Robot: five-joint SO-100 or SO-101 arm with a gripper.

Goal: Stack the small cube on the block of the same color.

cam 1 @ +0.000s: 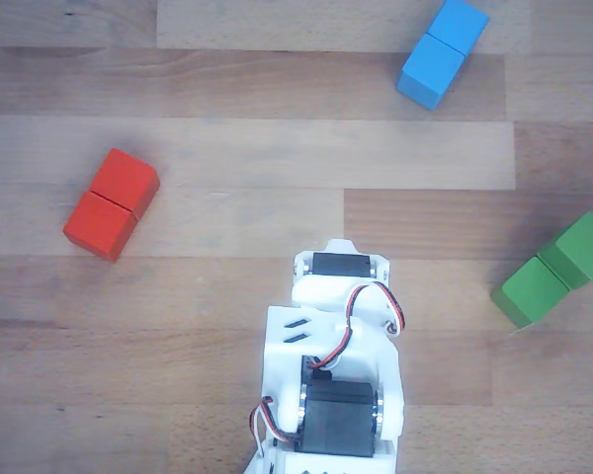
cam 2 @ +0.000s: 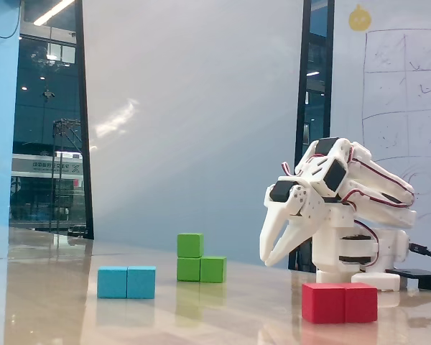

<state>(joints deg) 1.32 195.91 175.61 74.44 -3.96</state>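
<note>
Fixed view showed the small cube (cam 2: 190, 245) already sitting on the block (cam 2: 201, 269), at its 9 o'clock end, so the gripper (cam 2: 268, 260) hung empty, fingers nearly together, well clear.

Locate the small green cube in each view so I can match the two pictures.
Other view: the small cube is at the right edge, on the far end of the green block.
Fixed view: left of centre, the small cube sits on the green block's left half.
Shared landmark: the blue block.
</note>
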